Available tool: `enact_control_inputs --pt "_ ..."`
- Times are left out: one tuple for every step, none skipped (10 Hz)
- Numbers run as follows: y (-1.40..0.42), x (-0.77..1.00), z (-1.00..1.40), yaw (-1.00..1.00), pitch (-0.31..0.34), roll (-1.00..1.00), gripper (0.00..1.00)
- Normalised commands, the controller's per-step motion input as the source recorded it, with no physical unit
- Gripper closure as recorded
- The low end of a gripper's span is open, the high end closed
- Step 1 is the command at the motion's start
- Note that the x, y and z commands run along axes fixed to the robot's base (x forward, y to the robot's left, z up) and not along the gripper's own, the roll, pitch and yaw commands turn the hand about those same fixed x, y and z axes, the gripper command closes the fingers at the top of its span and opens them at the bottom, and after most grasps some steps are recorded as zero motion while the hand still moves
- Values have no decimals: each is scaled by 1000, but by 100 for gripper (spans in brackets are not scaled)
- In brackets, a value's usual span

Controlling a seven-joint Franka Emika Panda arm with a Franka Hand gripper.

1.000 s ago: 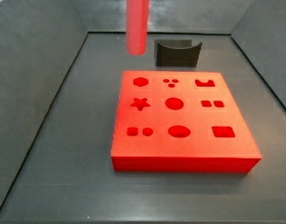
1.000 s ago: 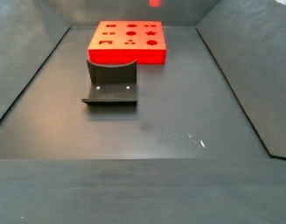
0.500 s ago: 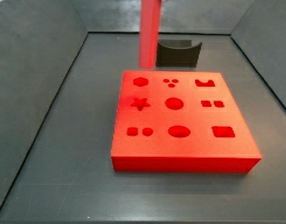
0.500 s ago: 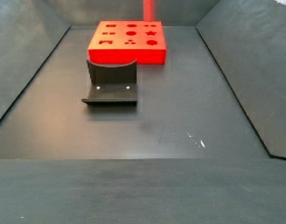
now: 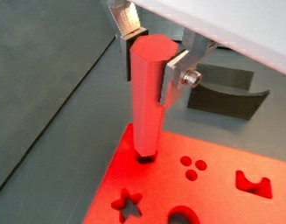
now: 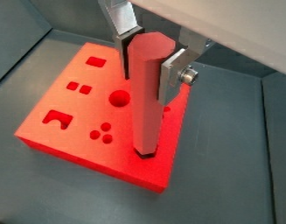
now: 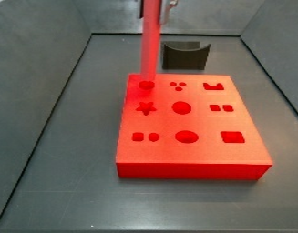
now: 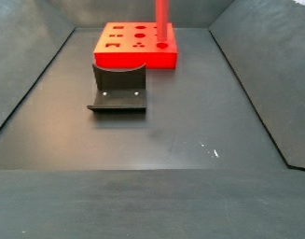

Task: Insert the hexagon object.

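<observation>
My gripper (image 5: 152, 59) is shut on the hexagon object (image 5: 146, 105), a long bright red six-sided rod held upright. It also shows in the other wrist view (image 6: 149, 96), with the gripper (image 6: 149, 59) round its top. The rod's lower end meets the flat red block (image 7: 194, 136) at its hexagonal hole near a corner (image 5: 145, 158). In a side view the rod (image 7: 150, 41) stands straight over that hole (image 7: 144, 86). In the far side view the rod (image 8: 161, 21) rises from the block (image 8: 137, 47). No finger shows beside the rod there.
The dark fixture (image 7: 185, 55) stands just behind the block, and in front of it in the far side view (image 8: 118, 89). The block carries several other shaped holes: star (image 7: 146, 108), circle (image 7: 181, 107), oval (image 7: 187, 137), square (image 7: 232, 136). Grey walls enclose the dark floor.
The rod has come down and shifted over the block; its lower end now sits at the hexagonal hole, where earlier it hung higher behind the block.
</observation>
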Motion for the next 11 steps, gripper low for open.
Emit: enact_control_inputs --pt "26 0 -77 0 -260 -156 100" --pt "14 0 0 0 -206 -73 100" --pt "74 -6 0 0 -179 -77 100" --pt "80 -29 0 0 -93 -56 100" --pt "80 -200 -197 0 -227 -86 100" --pt "14 -191 -271 0 -274 -79 100" --pt "0 -131 -183 0 -209 -57 100" --pt "0 -63 -120 0 -144 -30 100" --pt "0 -14 -117 0 -101 -13 100" --pt "0 -43 -129 0 -106 -9 100" --pt "0 -6 -169 0 -90 -3 100"
